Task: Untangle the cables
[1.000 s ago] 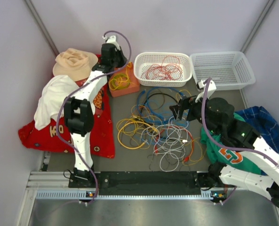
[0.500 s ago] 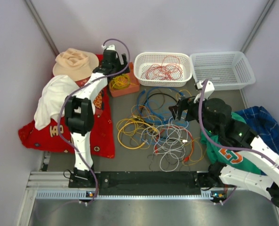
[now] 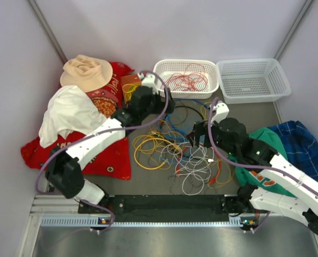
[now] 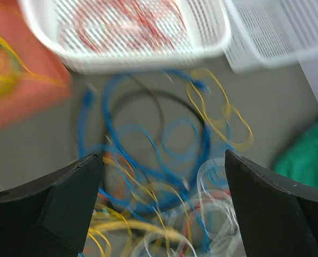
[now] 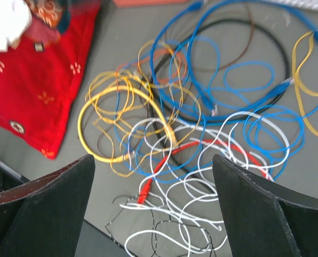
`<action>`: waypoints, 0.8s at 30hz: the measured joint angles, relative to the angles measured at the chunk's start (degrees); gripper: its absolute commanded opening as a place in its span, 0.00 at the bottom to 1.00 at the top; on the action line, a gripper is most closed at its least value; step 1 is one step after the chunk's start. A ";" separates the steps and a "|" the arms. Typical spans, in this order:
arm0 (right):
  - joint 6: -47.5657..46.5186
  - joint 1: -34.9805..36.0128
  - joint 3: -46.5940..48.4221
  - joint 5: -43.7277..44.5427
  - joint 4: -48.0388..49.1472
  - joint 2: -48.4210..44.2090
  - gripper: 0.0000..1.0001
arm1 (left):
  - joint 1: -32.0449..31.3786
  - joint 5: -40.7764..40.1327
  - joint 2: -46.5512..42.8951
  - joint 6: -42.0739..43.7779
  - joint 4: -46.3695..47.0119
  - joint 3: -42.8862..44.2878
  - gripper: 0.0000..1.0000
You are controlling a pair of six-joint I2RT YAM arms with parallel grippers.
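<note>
The cables (image 3: 183,142) lie in a loose tangle of yellow, blue, white, red and black loops on the grey table between both arms. My left gripper (image 3: 168,105) hovers over the pile's back left part. In the blurred left wrist view it (image 4: 162,155) is open above blue and yellow cables (image 4: 148,160), holding nothing. My right gripper (image 3: 197,138) hangs over the pile's right side. In its wrist view it (image 5: 153,158) is open and empty above white, red and yellow cables (image 5: 191,139). More red cables (image 3: 186,80) lie in the left white basket (image 3: 160,85).
An empty white basket (image 3: 252,80) stands at the back right. An orange box (image 3: 131,81) holding a yellow cable sits behind the left arm. A red cloth (image 3: 113,155), white cloth (image 3: 67,115) and hat (image 3: 86,72) lie left. Green (image 3: 266,179) and blue (image 3: 303,142) garments lie right.
My left gripper opened at the orange box, then swung right and toward me over the cable pile. The right gripper drifted slightly left and stayed open.
</note>
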 measured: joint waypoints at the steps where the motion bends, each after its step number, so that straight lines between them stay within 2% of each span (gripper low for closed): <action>1: 0.33 0.00 -0.68 -0.50 0.02 0.33 0.89 | -2.10 1.01 -1.75 -1.40 -0.17 -3.17 0.99; 3: 0.90 0.02 -1.66 -1.44 -0.07 0.68 0.89 | -4.00 2.99 -4.09 -4.00 -0.90 -9.55 0.99; 8: 2.38 0.02 -2.89 -2.34 -0.13 0.22 0.88 | -4.15 4.48 -11.89 -6.32 -4.96 -23.10 0.99; 9: 3.30 0.02 -3.45 -2.60 0.04 -0.85 0.88 | -4.26 4.55 -21.07 -6.36 -6.34 -28.37 0.99; 14: 4.79 0.02 -4.63 -3.04 0.00 -1.81 0.87 | -4.37 6.14 -32.13 -4.17 -4.26 -31.43 0.99; 18: 5.77 0.02 -5.14 -3.02 -0.33 -2.23 0.87 | -4.92 9.51 -33.86 0.79 -3.91 -33.94 0.99; 24: 6.64 0.04 -5.14 -1.77 -1.62 -5.09 0.86 | -7.41 8.59 -26.36 5.01 -9.49 -35.50 0.99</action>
